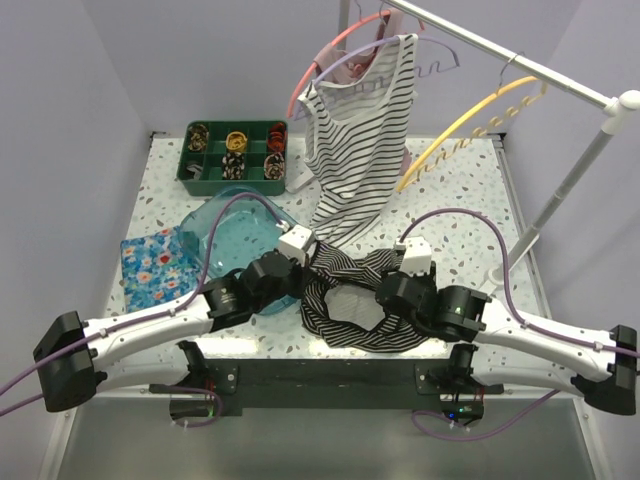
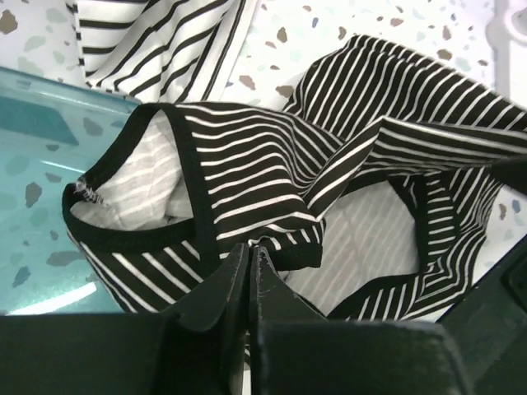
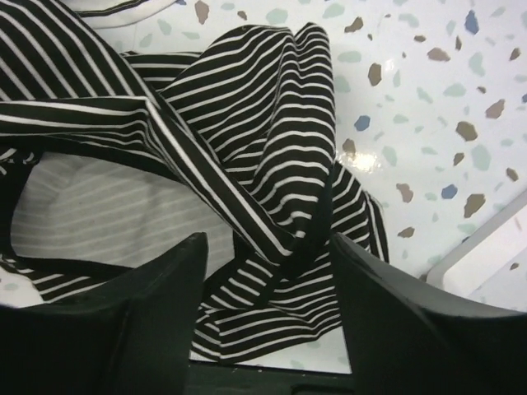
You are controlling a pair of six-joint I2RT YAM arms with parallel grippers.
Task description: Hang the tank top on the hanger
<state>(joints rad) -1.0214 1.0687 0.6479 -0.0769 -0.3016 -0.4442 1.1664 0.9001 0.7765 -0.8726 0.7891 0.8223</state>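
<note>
Tank top crumpled on the table between the two arms, well apart from the hanger, which hangs from the rail at the far right, beside a white striped top. Left gripper: fingers together at a black hem band, apparently nipping it, though the pinch itself is covered by the fingers. Right gripper: fingers apart, straddling a fold without clamping it. The fabric looks light, limp and stretchy, so it will probably sag and twist when lifted. The bound edges of the straps or neckline should give the firmest hold, one in each gripper, so the opening spreads. Neck and armholes are hard to tell apart in the tangle. The wrists cover some cloth in the top view, and neither wrist camera shows the hanger.
</note>
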